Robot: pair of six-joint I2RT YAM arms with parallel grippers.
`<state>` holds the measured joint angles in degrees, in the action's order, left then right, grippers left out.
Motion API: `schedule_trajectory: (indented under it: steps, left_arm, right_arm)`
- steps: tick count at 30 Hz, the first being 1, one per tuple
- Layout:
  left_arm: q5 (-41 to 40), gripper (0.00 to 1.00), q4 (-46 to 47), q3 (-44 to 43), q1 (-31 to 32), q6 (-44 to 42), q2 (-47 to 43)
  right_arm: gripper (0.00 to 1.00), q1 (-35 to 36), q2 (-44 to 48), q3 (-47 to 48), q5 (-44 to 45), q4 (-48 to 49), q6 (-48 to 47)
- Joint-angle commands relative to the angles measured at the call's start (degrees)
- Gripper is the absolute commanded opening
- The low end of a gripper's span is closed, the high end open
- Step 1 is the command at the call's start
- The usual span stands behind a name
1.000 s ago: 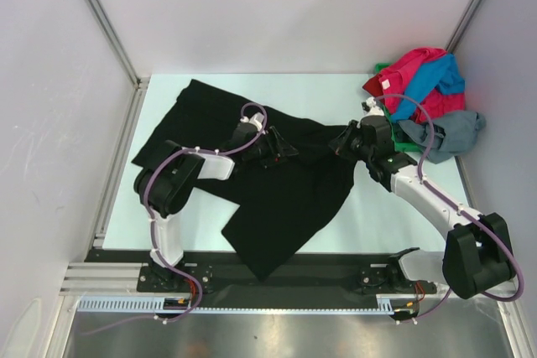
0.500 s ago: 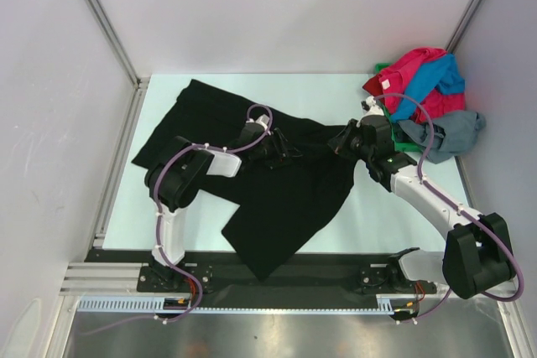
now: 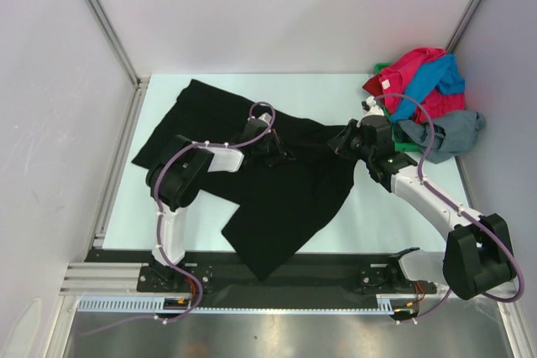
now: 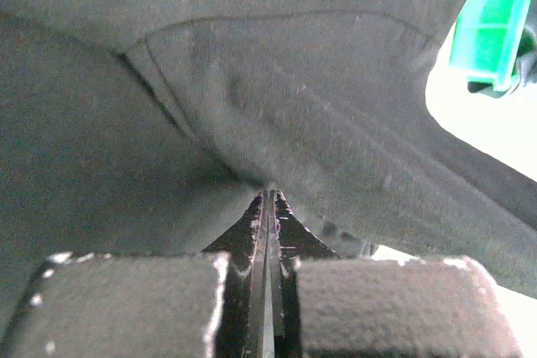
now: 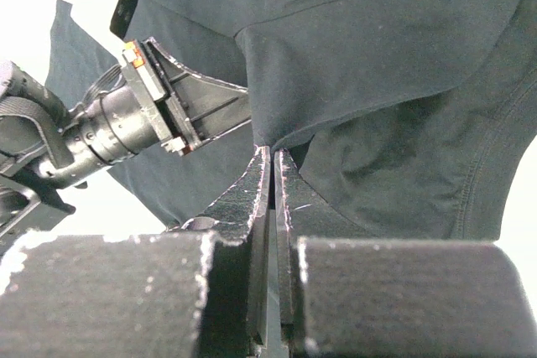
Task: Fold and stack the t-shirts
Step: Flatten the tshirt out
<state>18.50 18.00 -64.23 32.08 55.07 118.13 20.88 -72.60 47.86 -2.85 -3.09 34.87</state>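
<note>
Crumpled across the middle of the table (image 3: 126,199), the black t-shirt (image 3: 281,207) is now pinched by the left gripper (image 4: 269,196), whose jaws stood apart a second ago, and by the right gripper (image 5: 273,154), grips only the wrist views show, with the heaped t-shirts (image 3: 424,94), red-pink, blue and grey, in the far right corner.

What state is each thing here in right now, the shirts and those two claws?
black t-shirt: unfolded, rumpled, pinched by both grippers.
left gripper: shut on the black t-shirt.
right gripper: shut on the black t-shirt.
red-pink t-shirt: crumpled, unfolded.
blue t-shirt: crumpled, unfolded.
grey t-shirt: crumpled, unfolded.
</note>
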Motion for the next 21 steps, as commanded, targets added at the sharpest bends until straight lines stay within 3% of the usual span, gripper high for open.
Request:
schedule_trajectory:
  steps: [1, 2, 4, 5, 6, 9, 13, 18, 21]
  left_arm:
    - [-1.7, 0.00, -4.7, -1.4, 0.4, -5.1, -5.5]
    - [-0.7, 0.00, -4.6, -1.0, 0.5, -5.4, -6.2]
    - [-1.4, 0.18, -2.4, 1.7, 1.9, -7.2, -9.4]
    - [-5.0, 0.28, -2.4, 2.4, 3.9, -10.5, -10.4]
    - [-6.5, 0.46, -2.7, 3.4, 4.9, -12.3, -11.3]
    - [-11.5, 0.58, -3.2, 5.0, 8.3, -16.9, -13.5]
    - [-13.4, 0.74, -1.4, 7.4, 11.1, -15.3, -14.4]
    - [-16.4, 0.72, 4.3, 7.0, 14.2, -14.4, -12.6]
    - [-23.8, 0.72, -3.6, 0.6, 16.7, -18.8, -9.9]
  right_arm:
    - [0.02, -0.1, 2.4, 0.0, 0.6, 0.8, -1.0]
    - [0.02, -0.1, 2.4, -0.2, 0.6, 0.7, -1.0]
    - [0.02, -0.2, 2.5, -0.3, 0.7, 0.6, -1.0]
    - [0.02, -0.2, 2.5, -0.3, 0.6, 0.7, -0.9]
    - [0.02, -0.2, 2.5, -0.1, 0.5, 0.7, -0.9]
    - [0.02, -0.2, 1.8, 1.4, 0.6, -0.2, -0.7]
    - [0.02, -0.3, 1.0, 2.8, 0.4, -0.7, -0.7]
    - [0.02, -0.4, 0.8, 3.1, 0.5, -0.1, -0.5]
    - [0.02, -0.7, 0.9, 3.9, 0.0, -0.4, -0.7]
